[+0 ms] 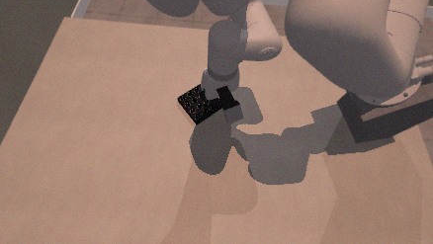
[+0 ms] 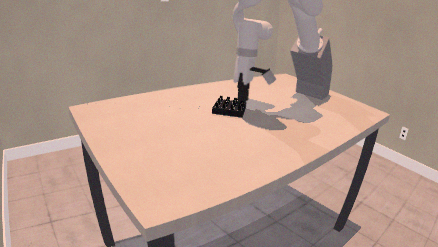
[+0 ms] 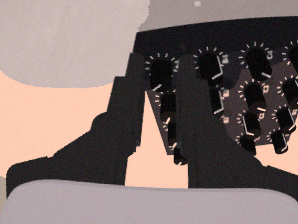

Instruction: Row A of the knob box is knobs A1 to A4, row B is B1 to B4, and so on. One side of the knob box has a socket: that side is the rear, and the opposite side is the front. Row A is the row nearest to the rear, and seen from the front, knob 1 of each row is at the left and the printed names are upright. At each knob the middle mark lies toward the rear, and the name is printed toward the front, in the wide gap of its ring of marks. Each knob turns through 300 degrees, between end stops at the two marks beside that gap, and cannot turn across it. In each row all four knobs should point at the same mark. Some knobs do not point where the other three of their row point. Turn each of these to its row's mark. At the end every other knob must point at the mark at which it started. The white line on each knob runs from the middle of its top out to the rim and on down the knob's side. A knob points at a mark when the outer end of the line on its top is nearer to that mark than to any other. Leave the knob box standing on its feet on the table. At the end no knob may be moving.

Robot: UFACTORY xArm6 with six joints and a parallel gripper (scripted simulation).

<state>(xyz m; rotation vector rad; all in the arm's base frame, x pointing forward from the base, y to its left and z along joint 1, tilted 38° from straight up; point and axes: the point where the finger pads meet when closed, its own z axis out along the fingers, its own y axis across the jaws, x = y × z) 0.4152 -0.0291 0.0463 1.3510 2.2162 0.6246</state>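
1. The knob box (image 1: 190,106) (image 2: 227,112) (image 3: 225,34) is seen upright on the table (image 1: 99,171) (image 2: 175,173) (image 3: 30,120), below the gripper (image 1: 214,97) (image 2: 243,99) (image 3: 161,74).
2. The jaws are parted by a narrow gap – nothing is gripped.
3. A corner knob (image 3: 161,72) is seen between the fingertips, with space visible on both sides; fingertip height beside it cannot be told.

plain room, kind unclear | wall outlets (image 2: 404,133) | tiled floor (image 2: 45,188) (image 1: 148,10) | bare-topped table (image 2: 200,163) (image 1: 99,122) | mounted robot arm (image 2: 305,23) (image 1: 346,33)
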